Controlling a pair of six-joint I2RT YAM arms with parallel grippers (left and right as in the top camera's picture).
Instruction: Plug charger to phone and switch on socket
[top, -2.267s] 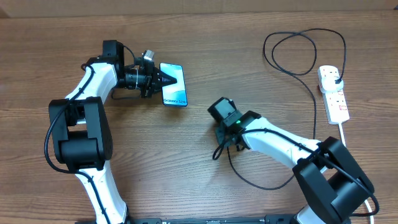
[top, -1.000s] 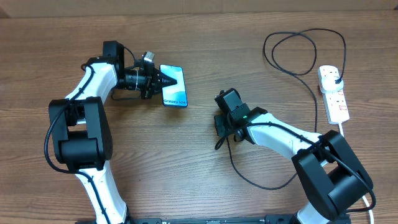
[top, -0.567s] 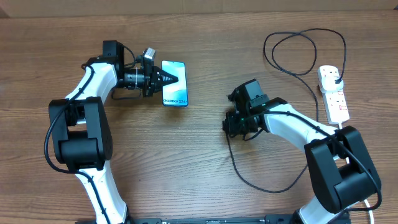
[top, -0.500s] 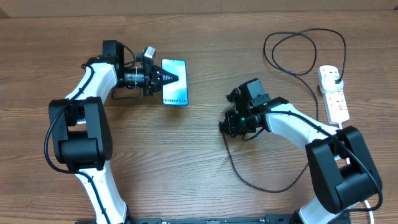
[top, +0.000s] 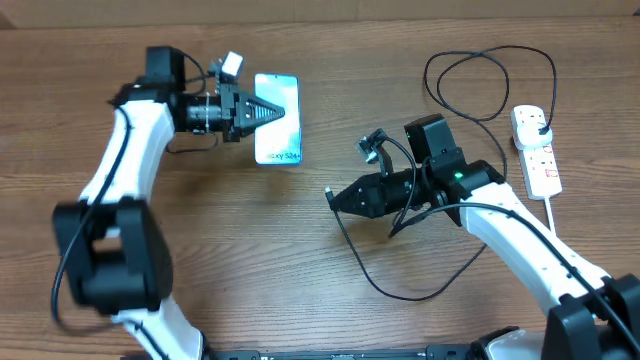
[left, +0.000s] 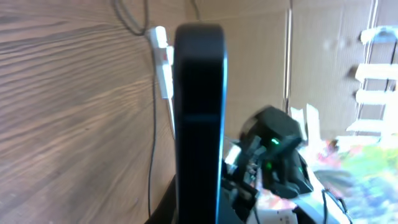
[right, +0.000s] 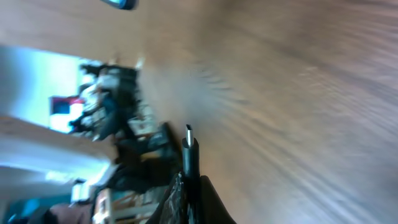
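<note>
Lift-off on both sides: my left gripper (top: 283, 113), clamped tight on the slim blue-screened smartphone (top: 278, 145), has raised it off the wooden table (top: 280, 290). My right gripper (top: 335, 197), pinching the thin black charger cable (top: 485, 128) near its tip, now points toward it, still well apart; alignment comes next.

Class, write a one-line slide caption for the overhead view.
Left gripper holds the phone, right gripper holds the charger near its connector tip, and the socket lies at far right.
</note>
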